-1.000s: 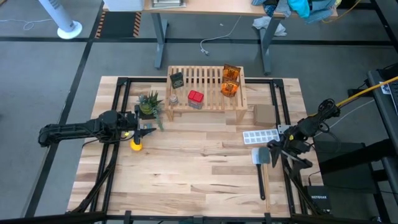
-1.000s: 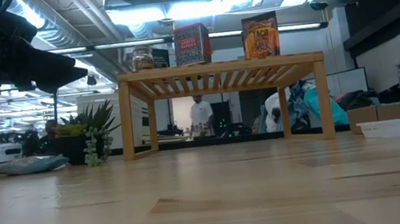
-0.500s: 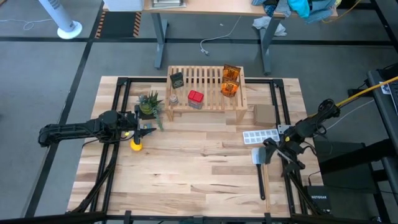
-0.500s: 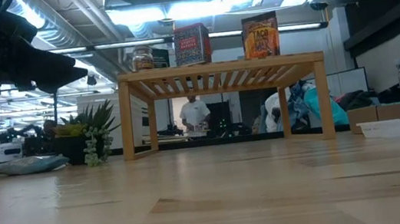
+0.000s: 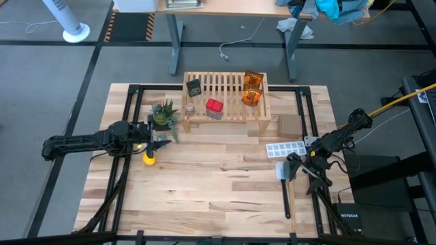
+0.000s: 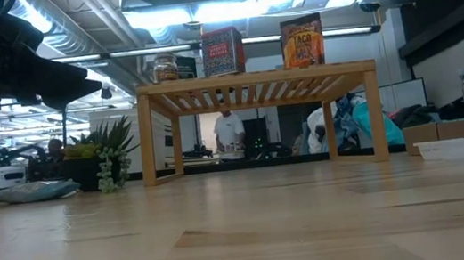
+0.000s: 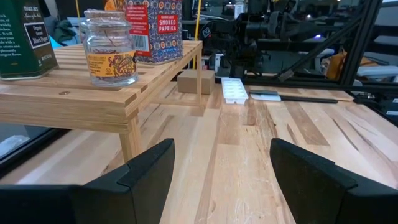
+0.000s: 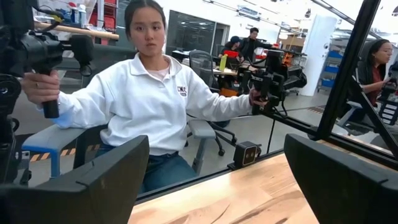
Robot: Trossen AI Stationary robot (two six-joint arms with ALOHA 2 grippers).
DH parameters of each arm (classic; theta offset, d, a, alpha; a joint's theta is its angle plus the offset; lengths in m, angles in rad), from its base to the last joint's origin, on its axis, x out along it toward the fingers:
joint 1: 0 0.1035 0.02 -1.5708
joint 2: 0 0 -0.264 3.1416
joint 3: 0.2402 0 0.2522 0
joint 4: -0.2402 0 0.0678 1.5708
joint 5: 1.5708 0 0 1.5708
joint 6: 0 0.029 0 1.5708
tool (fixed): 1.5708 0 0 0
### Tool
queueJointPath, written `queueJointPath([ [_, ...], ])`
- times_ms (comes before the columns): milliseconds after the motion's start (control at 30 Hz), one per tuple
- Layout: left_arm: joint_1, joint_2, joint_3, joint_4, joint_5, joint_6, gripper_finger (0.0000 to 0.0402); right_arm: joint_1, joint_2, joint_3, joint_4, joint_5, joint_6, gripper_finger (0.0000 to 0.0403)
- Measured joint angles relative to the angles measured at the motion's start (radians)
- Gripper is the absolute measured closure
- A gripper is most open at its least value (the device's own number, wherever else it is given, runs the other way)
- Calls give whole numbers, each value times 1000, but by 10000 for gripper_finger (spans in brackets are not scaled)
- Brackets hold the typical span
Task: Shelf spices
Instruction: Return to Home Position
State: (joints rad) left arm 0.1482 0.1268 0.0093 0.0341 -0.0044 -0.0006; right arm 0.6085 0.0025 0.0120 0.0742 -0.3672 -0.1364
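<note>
The light-wood shelf (image 5: 225, 102) stands on its short legs at the far middle of the table. On its slatted top rest the dark grey box (image 5: 194, 87), the clear jar (image 5: 190, 107), the red tin (image 5: 214, 107) and two orange packets (image 5: 253, 79) (image 5: 251, 97). The left wrist view shows the jar (image 7: 111, 46), the box (image 7: 22, 31) and the tin (image 7: 154, 28) from close by. My left gripper (image 7: 221, 186) is open, near the height of the shelf's top, left of the shelf's near-left leg. My right gripper (image 8: 214, 180) is open near the table's right edge, holding nothing.
A small potted plant (image 5: 163, 114) and a yellow round toy (image 5: 148, 160) sit by my left gripper. A white ice-cube tray (image 5: 285, 148), a cardboard box (image 5: 289, 124) and a spatula (image 5: 285, 173) lie on the right. A seated person (image 8: 146, 106) shows beyond the table.
My right gripper has swung a little toward the table's left, over the spatula's head. My left arm and all the containers have stayed where they were.
</note>
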Motion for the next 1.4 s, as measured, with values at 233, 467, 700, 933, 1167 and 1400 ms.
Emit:
queueJointPath([
  [233,0,0,0,-2,0,-6,144,0,0,-1,-3,0,0,23],
  [467,0,0,0,-2,0,-79,144,0,0,-3,-4,0,0,23],
  [700,0,0,0,-2,0,-49,144,0,0,-3,-5,0,0,23],
  [933,0,0,0,-2,0,-50,144,0,0,-4,-6,0,0,23],
  [1167,0,0,0,-1,0,-51,144,0,0,-5,-7,1,0,23],
  [1400,0,0,0,-1,0,-51,144,0,0,-5,-7,0,0,23],
])
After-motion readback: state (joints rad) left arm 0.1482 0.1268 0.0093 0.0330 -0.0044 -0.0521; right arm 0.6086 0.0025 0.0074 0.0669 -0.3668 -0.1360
